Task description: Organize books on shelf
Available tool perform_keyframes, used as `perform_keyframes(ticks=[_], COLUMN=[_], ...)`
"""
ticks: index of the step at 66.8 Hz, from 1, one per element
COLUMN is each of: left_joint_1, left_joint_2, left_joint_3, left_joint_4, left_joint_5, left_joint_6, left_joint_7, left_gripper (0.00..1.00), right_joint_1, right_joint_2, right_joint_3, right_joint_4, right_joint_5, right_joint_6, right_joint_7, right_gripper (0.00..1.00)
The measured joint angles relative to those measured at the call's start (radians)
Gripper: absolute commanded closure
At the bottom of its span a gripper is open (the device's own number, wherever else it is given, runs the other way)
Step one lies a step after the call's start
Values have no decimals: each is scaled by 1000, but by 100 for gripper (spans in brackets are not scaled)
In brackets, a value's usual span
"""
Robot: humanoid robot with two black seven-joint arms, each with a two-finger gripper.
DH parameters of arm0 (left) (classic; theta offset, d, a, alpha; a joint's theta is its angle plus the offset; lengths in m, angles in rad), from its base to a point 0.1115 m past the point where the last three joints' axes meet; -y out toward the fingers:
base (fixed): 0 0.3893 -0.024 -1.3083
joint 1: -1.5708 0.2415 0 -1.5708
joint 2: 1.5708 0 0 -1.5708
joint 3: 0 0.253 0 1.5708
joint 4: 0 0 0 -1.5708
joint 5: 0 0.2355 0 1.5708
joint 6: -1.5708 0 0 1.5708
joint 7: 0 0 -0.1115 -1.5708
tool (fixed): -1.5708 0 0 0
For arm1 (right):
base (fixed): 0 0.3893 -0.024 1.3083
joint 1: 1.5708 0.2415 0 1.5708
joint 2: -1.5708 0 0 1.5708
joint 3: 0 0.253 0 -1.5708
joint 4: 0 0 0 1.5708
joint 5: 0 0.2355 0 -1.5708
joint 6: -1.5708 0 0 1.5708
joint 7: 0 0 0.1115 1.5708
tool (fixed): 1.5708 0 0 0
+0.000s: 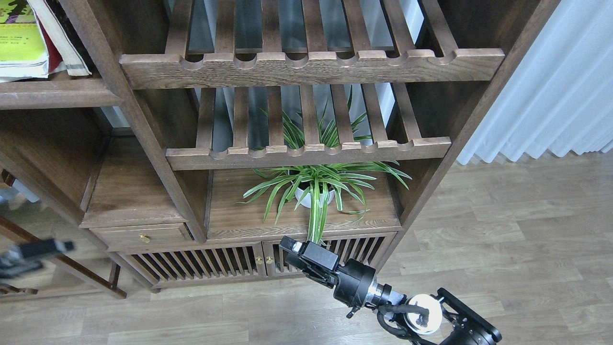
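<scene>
The books stand at the top left corner, cut off by the frame edge. A yellow-green book (19,45) is leftmost, with a thin maroon edge (53,56) and a pale leaning spine (60,36) to its right. They rest on the shelf (62,93), a flat dark brown board. My right gripper (293,249) hangs low in front of the cabinet doors, far below the books, holding nothing that I can see; its fingers cannot be told apart. My left gripper (48,251) shows as a dark blur at the left edge, near floor height.
Two slatted racks with notched rails (311,67) (306,153) fill the cabinet's middle. A spider plant in a white pot (316,189) sits on the board below them. A small drawer (143,235) and slatted doors (191,263) lie beneath. White curtain (550,86) at right, wood floor around.
</scene>
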Motion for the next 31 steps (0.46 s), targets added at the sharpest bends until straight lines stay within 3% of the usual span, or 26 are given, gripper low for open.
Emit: perform_keyframes(ticks=[15,31], left_joint_1=[145,148], left_joint_2=[-312,-398], left_joint_3=[-320,-353], left_joint_4=[155,164], left_joint_5=[-2,-6], left_joint_6=[0,0], left_joint_7=[0,-64], left_gripper=[1,1], right_joint_1=[49,63], right_joint_2=[0,0], right_joint_3=[90,118], right_joint_4=[0,-7], right_joint_5=[3,3], right_joint_6=[0,0], right_joint_7=[0,0], right_gripper=[1,1])
